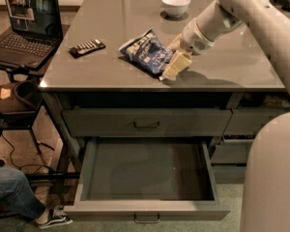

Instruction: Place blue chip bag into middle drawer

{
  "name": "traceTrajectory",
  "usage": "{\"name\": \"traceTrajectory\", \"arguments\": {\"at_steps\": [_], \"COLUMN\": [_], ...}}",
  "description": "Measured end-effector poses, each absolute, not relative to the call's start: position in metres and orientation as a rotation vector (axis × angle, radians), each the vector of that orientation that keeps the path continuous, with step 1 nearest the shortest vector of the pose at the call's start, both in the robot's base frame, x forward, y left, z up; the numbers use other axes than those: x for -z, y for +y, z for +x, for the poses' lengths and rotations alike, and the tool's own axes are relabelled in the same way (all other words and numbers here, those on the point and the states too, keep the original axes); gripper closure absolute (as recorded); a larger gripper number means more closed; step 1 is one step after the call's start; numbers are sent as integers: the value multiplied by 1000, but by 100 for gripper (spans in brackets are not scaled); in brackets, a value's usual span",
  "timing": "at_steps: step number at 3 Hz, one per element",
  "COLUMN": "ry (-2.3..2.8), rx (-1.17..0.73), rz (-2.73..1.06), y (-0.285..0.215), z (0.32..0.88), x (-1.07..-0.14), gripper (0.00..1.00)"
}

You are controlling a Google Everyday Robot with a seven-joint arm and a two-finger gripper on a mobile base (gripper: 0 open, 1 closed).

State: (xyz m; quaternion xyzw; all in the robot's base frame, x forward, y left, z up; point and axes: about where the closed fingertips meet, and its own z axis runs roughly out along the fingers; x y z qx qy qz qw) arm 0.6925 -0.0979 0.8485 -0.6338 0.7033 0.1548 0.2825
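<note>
One claw (part-hidden) at chip bag

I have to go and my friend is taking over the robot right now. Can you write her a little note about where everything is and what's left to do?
Gripper: low over the tabletop, at the right end of the bag. Whether it holds the bag cannot be told.
Bag: lying on the tabletop near the front edge, not lifted.
Middle drawer: pulled open below the table, nothing in it.
Done: drawer open, gripper at the bag.
Left: get a firm hold on the bag, lift it, bring it out past the table's front edge, lower it into the drawer, let go.
</note>
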Motion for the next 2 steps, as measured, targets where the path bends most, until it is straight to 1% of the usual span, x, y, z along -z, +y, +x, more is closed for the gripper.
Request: {"name": "traceTrajectory", "arguments": {"at_steps": [2], "ry": [1884], "rx": [-410], "rz": [-1690], "y": [-99], "z": [688], "x": [-849], "gripper": [89]}}
